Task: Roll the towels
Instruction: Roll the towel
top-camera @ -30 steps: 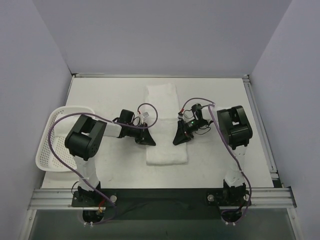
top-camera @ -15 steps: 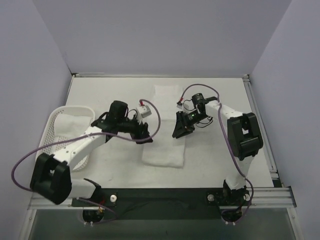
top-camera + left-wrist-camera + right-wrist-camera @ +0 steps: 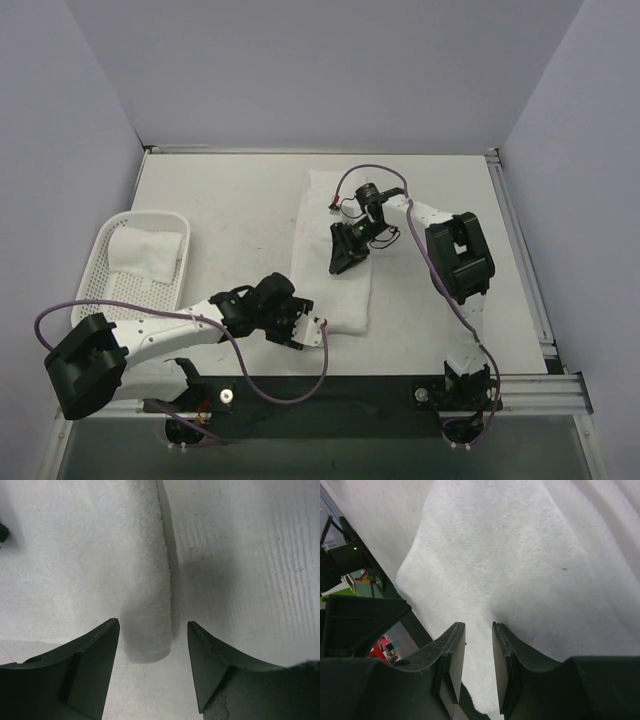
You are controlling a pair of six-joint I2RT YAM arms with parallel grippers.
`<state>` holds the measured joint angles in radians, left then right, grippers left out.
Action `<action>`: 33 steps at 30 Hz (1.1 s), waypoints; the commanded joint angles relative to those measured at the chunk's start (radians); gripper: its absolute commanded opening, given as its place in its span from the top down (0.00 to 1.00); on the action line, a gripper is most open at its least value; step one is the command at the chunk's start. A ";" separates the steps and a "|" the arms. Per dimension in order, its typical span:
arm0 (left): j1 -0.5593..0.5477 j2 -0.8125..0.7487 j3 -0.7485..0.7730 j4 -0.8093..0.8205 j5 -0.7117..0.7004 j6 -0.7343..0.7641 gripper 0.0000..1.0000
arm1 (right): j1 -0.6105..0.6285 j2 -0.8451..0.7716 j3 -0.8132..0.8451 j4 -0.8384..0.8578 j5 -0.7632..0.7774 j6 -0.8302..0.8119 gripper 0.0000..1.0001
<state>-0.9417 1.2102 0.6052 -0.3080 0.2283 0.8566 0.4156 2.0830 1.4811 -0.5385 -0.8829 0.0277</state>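
A long white towel (image 3: 332, 200) lies flat down the middle of the table. My right gripper (image 3: 340, 264) rests tips-down on its middle. In the right wrist view its jaws (image 3: 477, 625) stand a narrow gap apart, and the towel (image 3: 520, 540) shows through the gap. My left gripper (image 3: 305, 331) sits low at the towel's near-left corner. It (image 3: 153, 625) is open, and the thick folded edge of the towel (image 3: 100, 555) ends just ahead of and between its fingers, untouched. A second towel (image 3: 150, 250) lies in the basket.
The white perforated basket (image 3: 90, 290) stands at the table's left edge. Bare table (image 3: 230, 200) separates it from the flat towel. The left arm lies low across the near-left part of the table. The table (image 3: 250, 555) is bare right of the towel's edge.
The left gripper let go of the towel's left edge, opened wide and swung back to the near-left corner. The right gripper moved left onto the towel and its jaws parted slightly.
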 commanded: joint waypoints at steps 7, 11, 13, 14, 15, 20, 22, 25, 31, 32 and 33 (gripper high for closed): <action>-0.078 0.147 -0.061 0.268 -0.153 0.147 0.39 | 0.031 0.063 -0.033 -0.005 0.039 -0.020 0.73; -0.078 0.109 -0.051 0.209 -0.095 0.095 0.69 | 0.040 0.055 -0.079 0.005 0.029 -0.020 0.74; -0.078 0.059 -0.009 0.076 -0.040 0.055 0.80 | 0.052 0.028 -0.117 0.014 0.015 -0.018 0.75; -0.078 0.045 0.011 0.023 0.026 0.038 0.87 | 0.055 -0.015 -0.166 0.034 -0.014 0.010 0.75; -0.078 0.034 0.037 -0.030 0.064 0.023 0.91 | 0.060 -0.044 -0.198 0.050 -0.033 0.030 0.75; -0.078 0.011 0.159 -0.288 0.287 -0.088 1.00 | 0.031 -0.219 -0.230 0.061 -0.045 0.048 0.71; -0.078 0.034 0.201 -0.344 0.325 -0.138 1.00 | -0.004 -0.227 -0.190 0.049 -0.010 0.037 0.69; -0.065 0.070 0.240 -0.388 0.393 -0.197 1.00 | -0.057 -0.189 -0.130 0.032 0.047 0.011 0.68; 0.015 0.143 0.347 -0.417 0.517 -0.290 1.00 | -0.031 -0.103 -0.153 0.094 0.139 0.014 0.71; 0.049 0.158 0.384 -0.422 0.541 -0.295 1.00 | -0.017 -0.086 -0.157 0.094 0.137 0.011 0.71; 0.075 0.172 0.409 -0.436 0.554 -0.297 1.00 | 0.011 -0.081 -0.163 0.094 0.136 0.006 0.72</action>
<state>-0.9264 1.3582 0.9157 -0.7048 0.6506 0.6147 0.3553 1.9625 1.3369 -0.4255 -0.7731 0.0509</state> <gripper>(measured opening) 0.138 0.287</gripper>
